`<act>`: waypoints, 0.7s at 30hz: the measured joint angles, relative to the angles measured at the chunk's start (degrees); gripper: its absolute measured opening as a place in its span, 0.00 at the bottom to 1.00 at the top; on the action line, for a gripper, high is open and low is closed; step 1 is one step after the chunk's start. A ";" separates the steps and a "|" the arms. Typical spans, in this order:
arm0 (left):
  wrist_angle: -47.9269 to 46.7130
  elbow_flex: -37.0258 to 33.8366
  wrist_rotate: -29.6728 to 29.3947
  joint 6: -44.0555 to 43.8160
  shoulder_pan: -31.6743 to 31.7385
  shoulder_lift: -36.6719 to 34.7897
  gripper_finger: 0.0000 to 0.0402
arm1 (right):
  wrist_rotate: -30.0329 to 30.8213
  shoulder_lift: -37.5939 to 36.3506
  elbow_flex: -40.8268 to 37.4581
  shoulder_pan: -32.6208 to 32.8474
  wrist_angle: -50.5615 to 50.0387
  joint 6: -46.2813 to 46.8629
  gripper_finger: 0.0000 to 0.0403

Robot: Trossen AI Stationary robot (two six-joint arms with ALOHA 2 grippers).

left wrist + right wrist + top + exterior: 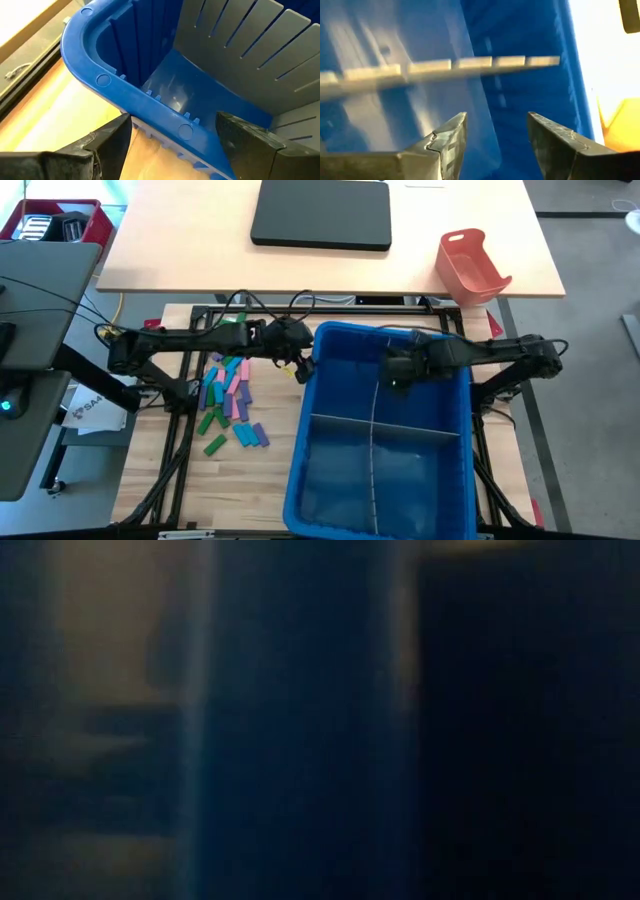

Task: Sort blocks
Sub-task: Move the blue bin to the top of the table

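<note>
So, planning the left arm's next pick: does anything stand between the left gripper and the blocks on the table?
Nothing visible does. The left gripper, open and empty, hangs at the blue bin's left rim; the blocks lie on bare table just left of it.

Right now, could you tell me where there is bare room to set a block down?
The blue bin looks empty: all compartments between its grey dividers are free. Wooden table in front of the blocks is bare too. It is crowded at the blocks, beside the left gripper.
</note>
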 joint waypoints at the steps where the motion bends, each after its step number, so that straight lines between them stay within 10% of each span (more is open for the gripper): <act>1: 0.71 0.05 0.59 1.06 0.77 0.60 0.67 | 0.00 -0.47 0.08 -0.41 1.18 -0.60 0.49; 13: 21.08 -0.39 4.92 23.66 12.35 3.71 0.50 | -3.74 -3.21 2.73 -0.56 11.02 -8.65 0.49; 21: 24.59 5.09 16.11 22.27 19.81 8.55 0.40 | -3.94 -2.67 2.68 -1.47 20.62 -10.69 0.49</act>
